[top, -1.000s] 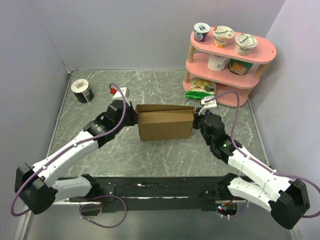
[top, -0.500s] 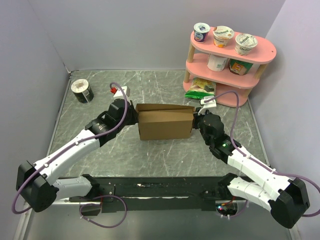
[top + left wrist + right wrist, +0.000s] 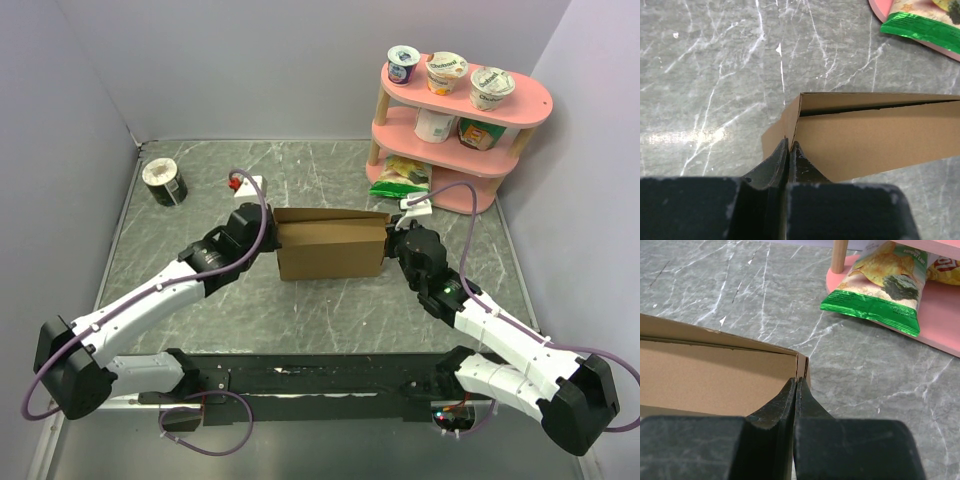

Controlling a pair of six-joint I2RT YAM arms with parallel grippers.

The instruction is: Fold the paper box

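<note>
There it was: the paper box [image 3: 330, 250] was held above the table [image 3: 330, 320], just left of the pink shelf [image 3: 455, 110] and a little nearer the arms, a shallow brown shell open at the top. The right gripper [image 3: 392, 243] had the end nearest the shelf, fingers pressed tight together with the thin end wall nipped between them. The left gripper [image 3: 268, 236] matched it at the end farthest from the shelf, jaws closed on that panel right at its corner.

Light stuff, by the look of it: plain cardboard, stiff across the panels, weak at the creases, and apt to buckle or spring open under an uneven pull. The matt surface should not have slipped much. The wall edges close to a crease looked like the sensible hold, both ends at once so the box could not swing away.

Plenty stayed hidden. From above, the wrists covered both end walls, so tabs and slots could not be made out. One long panel slanted across the inside, and whether it was lid or wall was unclear. The chip bag [image 3: 875, 300] on the shelf's lowest tier was cut off.
</note>
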